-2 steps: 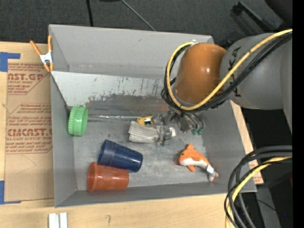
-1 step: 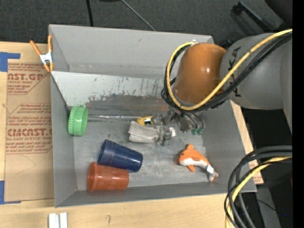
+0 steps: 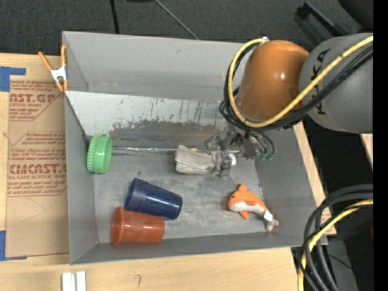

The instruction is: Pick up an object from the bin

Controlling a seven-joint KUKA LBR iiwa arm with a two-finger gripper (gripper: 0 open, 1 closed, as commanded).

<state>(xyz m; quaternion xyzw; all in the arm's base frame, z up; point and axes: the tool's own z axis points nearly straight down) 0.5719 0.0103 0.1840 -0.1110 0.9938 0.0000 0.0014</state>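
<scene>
My gripper (image 3: 223,160) reaches down near the middle of the bin, under the orange cover, and its fingers sit at the right end of a pale grey ribbed object (image 3: 193,160) lying on the floor. Whether the fingers pinch that object is hidden. An orange and white toy fish (image 3: 247,204) lies just below and to the right of the gripper.
A dark blue cup (image 3: 153,199) and a red-orange cup (image 3: 137,226) lie on their sides at the lower left. A green round lid (image 3: 99,154) rests against the left wall. The arm fills the upper right of the bin.
</scene>
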